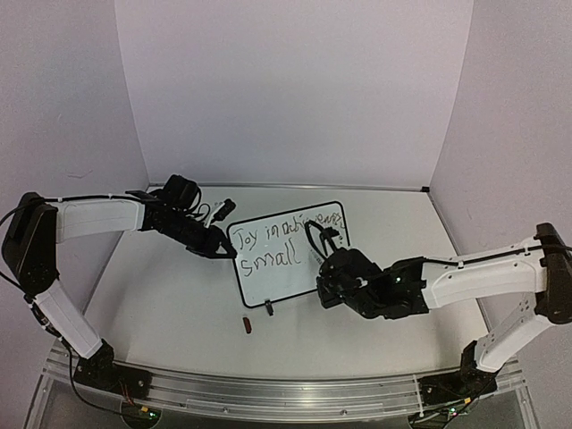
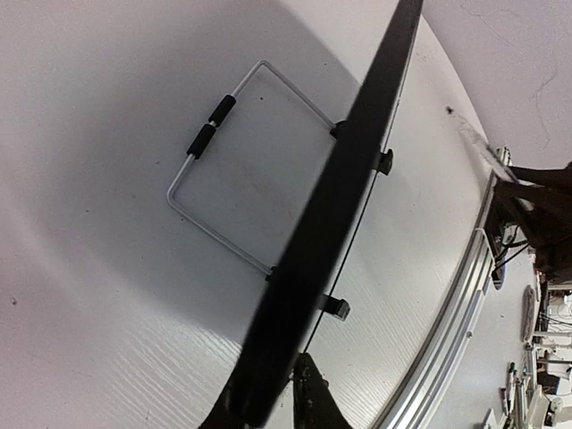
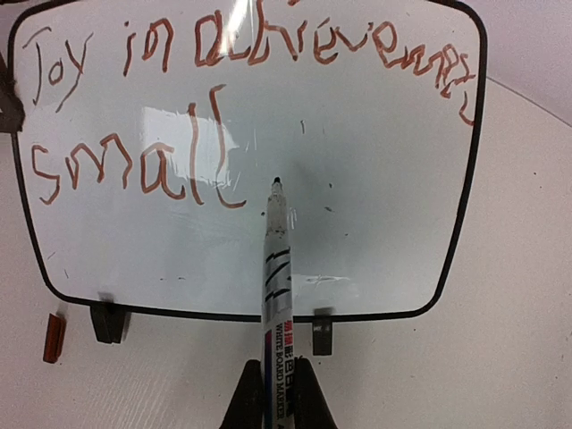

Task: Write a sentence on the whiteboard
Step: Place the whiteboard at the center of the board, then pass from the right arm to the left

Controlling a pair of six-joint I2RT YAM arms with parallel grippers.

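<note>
Pointing a marker (image 3: 275, 268), clamped in the right fingers (image 3: 246, 402), tip-first at the propped whiteboard (image 3: 357, 179) just beyond on the counter (image 3: 500, 357), while the left fingers (image 2: 310, 398) straddle its left edge, grip unclear.

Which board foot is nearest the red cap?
The foot under "small", left in the right wrist view; the red cap lies right beside it. The other foot sits just right of the marker.

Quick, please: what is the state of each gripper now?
Left gripper: around the whiteboard edge, grip cannot be told.
Right gripper: closed, holding the marker.
</note>
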